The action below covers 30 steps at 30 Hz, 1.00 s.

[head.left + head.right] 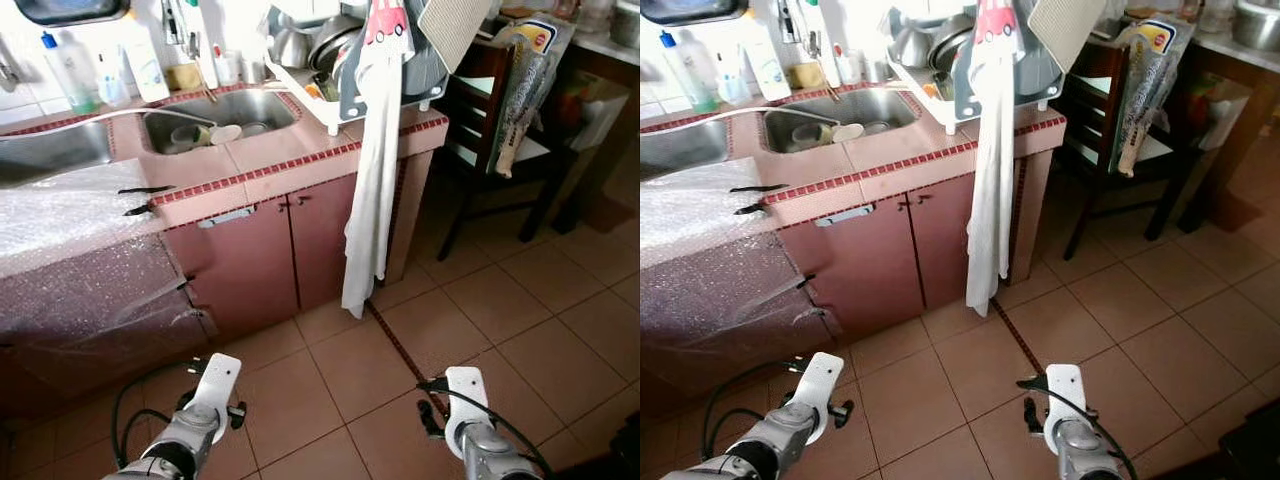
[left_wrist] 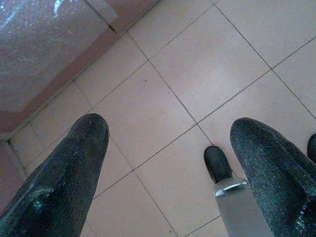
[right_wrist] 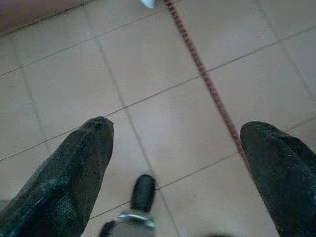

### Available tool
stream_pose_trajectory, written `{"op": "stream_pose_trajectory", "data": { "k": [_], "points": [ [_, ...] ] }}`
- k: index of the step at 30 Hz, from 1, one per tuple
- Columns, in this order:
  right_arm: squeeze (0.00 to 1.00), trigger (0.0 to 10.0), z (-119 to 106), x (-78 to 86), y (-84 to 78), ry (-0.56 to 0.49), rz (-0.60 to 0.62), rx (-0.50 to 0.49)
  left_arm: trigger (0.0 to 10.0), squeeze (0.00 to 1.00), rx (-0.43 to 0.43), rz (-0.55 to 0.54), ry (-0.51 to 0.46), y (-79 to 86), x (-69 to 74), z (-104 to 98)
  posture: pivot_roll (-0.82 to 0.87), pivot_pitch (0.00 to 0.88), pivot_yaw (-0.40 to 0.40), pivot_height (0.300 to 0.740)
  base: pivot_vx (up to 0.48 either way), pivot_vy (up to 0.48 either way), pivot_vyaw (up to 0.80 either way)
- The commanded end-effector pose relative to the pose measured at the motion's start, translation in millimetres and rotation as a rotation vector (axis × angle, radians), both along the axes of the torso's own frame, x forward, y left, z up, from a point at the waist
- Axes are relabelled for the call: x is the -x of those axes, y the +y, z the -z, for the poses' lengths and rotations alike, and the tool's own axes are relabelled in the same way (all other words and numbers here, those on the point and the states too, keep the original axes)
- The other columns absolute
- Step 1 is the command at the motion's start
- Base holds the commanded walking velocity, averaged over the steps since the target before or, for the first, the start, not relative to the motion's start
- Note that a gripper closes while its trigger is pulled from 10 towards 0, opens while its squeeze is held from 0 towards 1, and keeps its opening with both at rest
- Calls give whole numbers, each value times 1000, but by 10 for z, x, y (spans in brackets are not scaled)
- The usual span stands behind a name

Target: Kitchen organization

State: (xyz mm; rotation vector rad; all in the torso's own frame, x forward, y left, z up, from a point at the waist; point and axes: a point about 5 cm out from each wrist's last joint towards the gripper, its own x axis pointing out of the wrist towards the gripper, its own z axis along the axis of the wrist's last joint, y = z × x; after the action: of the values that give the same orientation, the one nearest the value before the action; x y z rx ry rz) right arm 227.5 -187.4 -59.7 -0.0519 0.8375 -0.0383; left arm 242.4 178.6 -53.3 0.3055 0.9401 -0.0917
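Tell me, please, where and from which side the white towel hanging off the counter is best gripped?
Probably the towel's middle stretch, pinched from the front. It hangs flat and free against the cabinet from the dish rack, its lower end just above the floor, so the open front face is easiest. Both grippers, left and right, are open, high above the tiles.

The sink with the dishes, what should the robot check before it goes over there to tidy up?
1. Left gripper open and holding nothing: ok.
2. Right gripper open and holding nothing: ok.
3. Tiled floor between robot and cabinet free of obstacles: ok.
4. Sink within arm's reach now: not ok, both arms are high above the floor, away from the counter.
5. White cloth hanging down the counter front, clear of the path to the sink: ok, it hangs to the right.
6. How many dishes sit in the sink: cannot tell.
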Motion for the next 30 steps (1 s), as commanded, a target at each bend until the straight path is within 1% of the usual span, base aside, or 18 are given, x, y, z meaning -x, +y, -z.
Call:
{"op": "stream_pose_trajectory", "data": {
  "k": [1, 6, 9, 22, 30],
  "points": [
    [0, 10000, -19, -29, -1, -9, 6, -3, 10000, 0, -10, -4, -9, 29, -35, -27, -26, 0, 40, 740, 0, 0, 0],
    [0, 10000, 0, -6, -1, 11, 15, -3, 10000, 0, -6, -16, 0, 42, -5, -8, -22, 0, 40, 740, 0, 0, 0],
    [0, 10000, 7, 5, 2, 14, 22, -7, 10000, 0, -6, -18, 6, 50, 14, 4, -20, 0, 38, 740, 0, 0, -556],
    [0, 10000, 14, 11, 3, 27, 14, 1, 10000, 0, -17, -13, 5, 74, 27, 10, -19, 0, 41, 740, 0, 0, -753],
    [0, 10000, 47, 66, -6, 43, 19, 1, 10000, 0, -18, -13, 3, 77, 21, 5, -19, 0, 42, 740, 0, 0, -708]
  ]
}}
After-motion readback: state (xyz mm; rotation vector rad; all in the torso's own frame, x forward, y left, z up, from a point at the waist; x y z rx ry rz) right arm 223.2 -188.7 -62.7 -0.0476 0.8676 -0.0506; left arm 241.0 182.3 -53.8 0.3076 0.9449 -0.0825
